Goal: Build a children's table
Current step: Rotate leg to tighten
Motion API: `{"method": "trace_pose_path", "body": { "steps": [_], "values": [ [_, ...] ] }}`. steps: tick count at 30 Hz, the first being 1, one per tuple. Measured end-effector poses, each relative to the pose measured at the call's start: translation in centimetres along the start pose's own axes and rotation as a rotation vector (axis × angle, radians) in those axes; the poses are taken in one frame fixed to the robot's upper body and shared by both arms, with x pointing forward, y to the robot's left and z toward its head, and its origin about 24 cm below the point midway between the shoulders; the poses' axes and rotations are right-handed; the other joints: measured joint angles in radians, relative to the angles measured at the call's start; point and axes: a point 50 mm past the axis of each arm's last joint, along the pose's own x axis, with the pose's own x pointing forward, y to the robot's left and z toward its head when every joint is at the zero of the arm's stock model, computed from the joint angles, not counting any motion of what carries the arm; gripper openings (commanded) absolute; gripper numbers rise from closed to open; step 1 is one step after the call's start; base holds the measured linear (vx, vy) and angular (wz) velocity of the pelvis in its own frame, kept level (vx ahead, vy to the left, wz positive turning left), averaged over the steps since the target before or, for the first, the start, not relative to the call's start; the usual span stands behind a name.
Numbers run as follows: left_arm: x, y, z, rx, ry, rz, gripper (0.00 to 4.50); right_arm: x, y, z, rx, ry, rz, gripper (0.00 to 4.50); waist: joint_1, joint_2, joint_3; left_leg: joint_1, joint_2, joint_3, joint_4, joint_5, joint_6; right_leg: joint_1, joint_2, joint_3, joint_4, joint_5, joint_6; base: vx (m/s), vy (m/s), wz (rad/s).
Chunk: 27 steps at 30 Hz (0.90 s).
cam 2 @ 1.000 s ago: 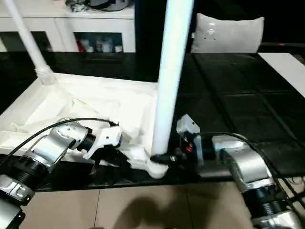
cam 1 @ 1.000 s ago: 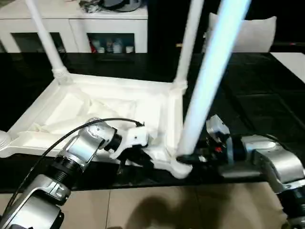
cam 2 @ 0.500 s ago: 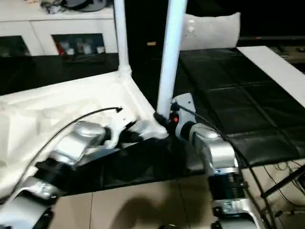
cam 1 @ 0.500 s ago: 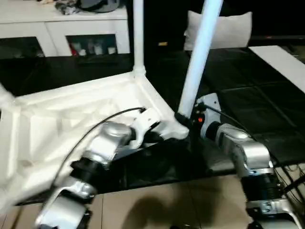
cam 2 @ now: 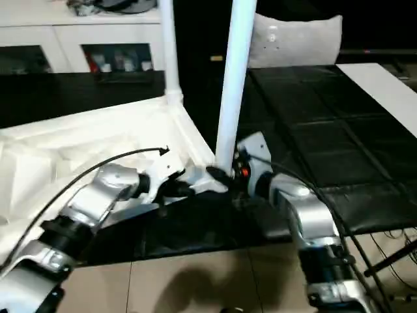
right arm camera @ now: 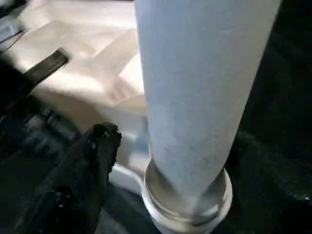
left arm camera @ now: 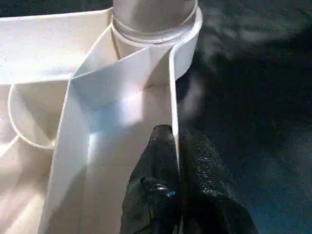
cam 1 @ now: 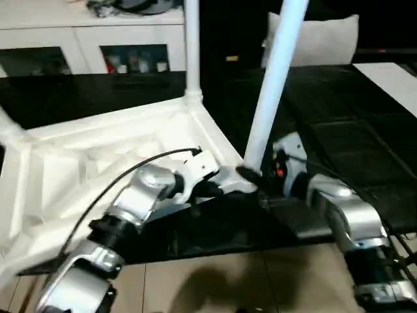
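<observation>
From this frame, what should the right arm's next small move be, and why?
Probably draw the right gripper back off the near leg. Its fingers stand apart from the leg, which stands upright in its corner socket, while the left gripper is clamped on the tabletop rim.

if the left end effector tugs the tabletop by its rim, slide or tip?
Probably slides: the tabletop lies flat, upside down, on the smooth black table. Likely light, being thin ribbed plastic. The upright legs raise its weight, so a sharp tug might rock it. The left end effector pinches the rim.
</observation>
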Motion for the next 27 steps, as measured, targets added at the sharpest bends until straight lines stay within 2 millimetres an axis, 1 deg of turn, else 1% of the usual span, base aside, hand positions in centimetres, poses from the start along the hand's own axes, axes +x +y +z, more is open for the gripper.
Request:
{"method": "trace_pose_path", "body": {
  "steps": [2,5,7,10,11,12,16,18,21,24,25,27],
  "values": [
    [-0.7,-0.1,-0.3,0.052,0.01,-0.056,0.0,-0.8,0.2,-0.2,-0.04,0.037,0.102,3.98,0.011,0.0,0.0,0.0,0.0,0.0,0.0,0.0,0.0,0.0,0.0,0.0,0.0,0.0,0.0,0.0,0.0,0.0],
    [-1.3,-0.4,-0.7,0.101,0.021,-0.146,0.0,-1.8,0.2,-0.4,-0.069,0.073,0.204,3.98,0.029,0.0,0.0,0.0,0.0,0.0,0.0,0.0,0.0,0.0,-0.001,0.0,0.0,0.0,0.0,0.0,0.0,0.0],
    [-1.6,-0.7,-0.8,0.129,0.03,-0.209,0.0,-2.2,0.3,-0.4,-0.089,0.086,0.264,3.72,0.036,0.0,0.0,0.0,0.0,0.0,0.001,0.0,0.0,0.001,-0.001,0.0,0.0,0.0,0.0,0.0,0.0,0.0],
    [-1.8,-0.9,-0.9,0.16,0.042,-0.263,0.0,-2.4,0.6,-0.4,-0.1,0.096,0.327,3.53,0.044,0.0,0.0,0.001,0.0,0.001,0.002,0.0,0.0,0.001,-0.001,0.001,0.001,0.0,0.0,0.0,0.0,0.0],
    [-1.8,-1.1,-0.9,0.173,0.043,-0.281,0.0,-2.5,0.7,-0.4,-0.101,0.098,0.345,3.27,0.046,0.0,0.0,0.001,0.0,0.001,0.002,0.0,0.0,0.001,-0.001,0.001,0.001,0.0,0.0,0.0,0.0,0.0],
    [-1.8,-1.1,-0.9,0.177,0.045,-0.294,0.0,-2.5,0.7,-0.4,-0.102,0.103,0.361,3.27,0.047,0.0,0.0,0.001,0.0,0.001,0.002,0.0,0.0,0.001,-0.001,0.001,0.002,0.0,0.0,0.0,0.0,0.0],
    [-2.5,-1.3,-1.1,0.218,0.059,-0.358,0.0,-3.2,1.4,-0.7,-0.107,0.141,0.49,2.83,0.046,-0.001,0.0,0.001,0.0,0.001,0.002,0.0,0.0,0.001,-0.001,0.001,0.002,0.0,0.0,0.0,0.0,0.0],
    [-2.6,-1.3,-1.2,0.231,0.062,-0.372,0.0,-3.2,1.7,-0.8,-0.108,0.156,0.521,2.7,0.047,-0.001,0.0,0.001,0.0,0.001,0.002,0.0,0.0,0.001,-0.001,0.001,0.002,0.0,0.0,0.0,0.0,0.0],
    [-2.7,-1.5,-1.2,0.244,0.066,-0.399,0.0,-3.2,1.9,-1.0,-0.097,0.166,0.548,2.37,0.049,-0.001,0.0,0.001,0.0,0.001,0.002,0.0,0.0,0.001,-0.001,0.001,0.002,0.0,0.0,0.0,0.0,0.0],
    [-2.7,-1.6,-1.2,0.247,0.065,-0.414,0.0,-3.3,2.0,-1.1,-0.086,0.167,0.558,2.26,0.05,-0.001,0.0,0.001,0.0,0.001,0.003,0.0,0.0,0.001,-0.001,0.001,0.002,0.0,0.0,0.0,0.0,0.0],
    [-2.7,-1.6,-1.2,0.247,0.065,-0.416,0.0,-3.3,1.9,-1.1,-0.084,0.167,0.559,2.06,0.05,-0.001,0.0,0.001,0.0,0.001,0.003,0.0,0.0,0.001,-0.001,0.001,0.002,0.0,0.0,0.0,0.0,0.0],
    [-2.7,-1.6,-1.2,0.247,0.062,-0.418,0.0,-3.3,1.9,-1.1,-0.076,0.164,0.56,2.0,0.05,-0.001,0.0,0.001,0.0,0.001,0.003,0.0,0.0,0.001,-0.001,0.001,0.002,0.0,0.0,0.0,0.0,0.0]
  ]
}}
